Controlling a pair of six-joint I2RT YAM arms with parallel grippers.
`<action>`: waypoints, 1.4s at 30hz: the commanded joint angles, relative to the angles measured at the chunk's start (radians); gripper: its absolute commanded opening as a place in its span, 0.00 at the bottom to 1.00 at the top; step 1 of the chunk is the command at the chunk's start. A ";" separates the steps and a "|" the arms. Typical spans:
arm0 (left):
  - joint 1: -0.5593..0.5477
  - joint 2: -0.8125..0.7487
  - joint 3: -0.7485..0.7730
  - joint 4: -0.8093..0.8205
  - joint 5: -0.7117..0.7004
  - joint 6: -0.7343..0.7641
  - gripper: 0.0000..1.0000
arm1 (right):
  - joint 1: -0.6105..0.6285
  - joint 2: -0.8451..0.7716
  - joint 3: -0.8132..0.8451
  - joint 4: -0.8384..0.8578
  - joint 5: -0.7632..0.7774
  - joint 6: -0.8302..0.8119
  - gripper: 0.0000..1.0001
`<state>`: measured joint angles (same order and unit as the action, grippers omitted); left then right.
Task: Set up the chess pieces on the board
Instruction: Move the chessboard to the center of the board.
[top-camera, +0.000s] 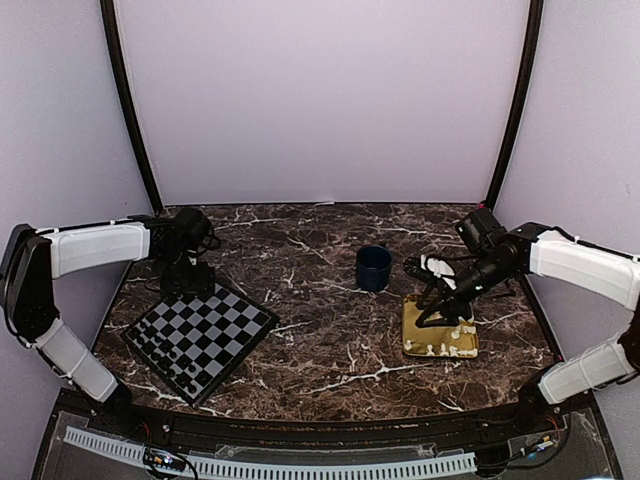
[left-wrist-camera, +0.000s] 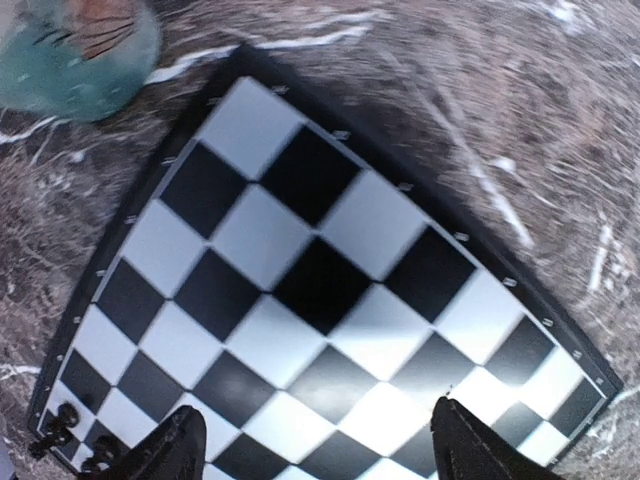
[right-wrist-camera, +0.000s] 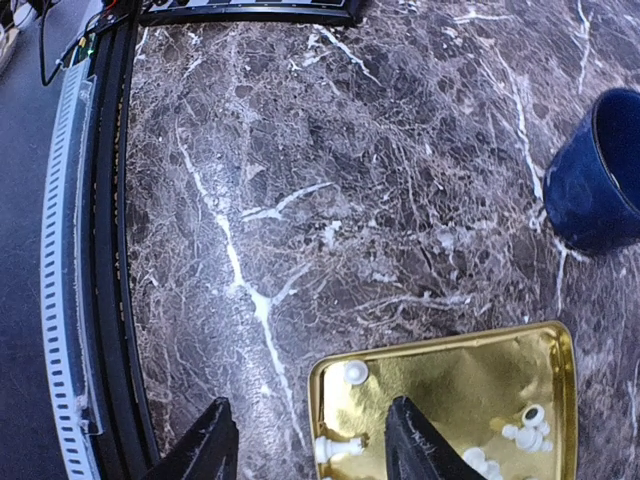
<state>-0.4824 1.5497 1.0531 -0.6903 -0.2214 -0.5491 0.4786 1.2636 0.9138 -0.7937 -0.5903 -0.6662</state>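
Right gripper: fingers spread, nothing between them, hanging over one corner of the gold tray.
Cream pieces: loose in the tray. One lies toppled right under the gap between the fingers, one sits just ahead of it, and the rest are clustered off to the right-finger side.
Left gripper: fingers apart and empty, hovering over the chessboard. None of the cream pieces can be seen on it.
Black pieces: standing at the board corner just outside the left finger.
Risk, grasp: the toppled piece is tiny and the tray is slick. A pinch off its middle would likely squirt it away.
Risk, tray: a finger landing on the rim could shove or tip the tray and scatter the pieces.
Risk, crowding: closing near the cluster may catch two pieces at once.
Risk, board: a low left-arm sweep could knock the black pieces.
Risk, transit: the blue cup sits ahead and to the left of the right gripper, and could be clipped by the arm.
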 joint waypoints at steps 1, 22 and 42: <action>0.134 -0.073 -0.055 -0.005 -0.038 -0.008 0.81 | -0.001 0.048 0.010 0.150 -0.086 0.061 0.53; 0.391 0.115 -0.046 0.263 0.087 0.072 0.85 | 0.001 0.029 -0.042 0.178 -0.072 0.036 0.55; 0.351 -0.197 -0.149 0.177 0.086 -0.034 0.77 | 0.001 0.028 -0.050 0.168 -0.072 0.027 0.57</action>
<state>-0.1234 1.4990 0.9237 -0.3782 -0.1104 -0.4915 0.4786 1.3079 0.8757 -0.6365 -0.6563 -0.6304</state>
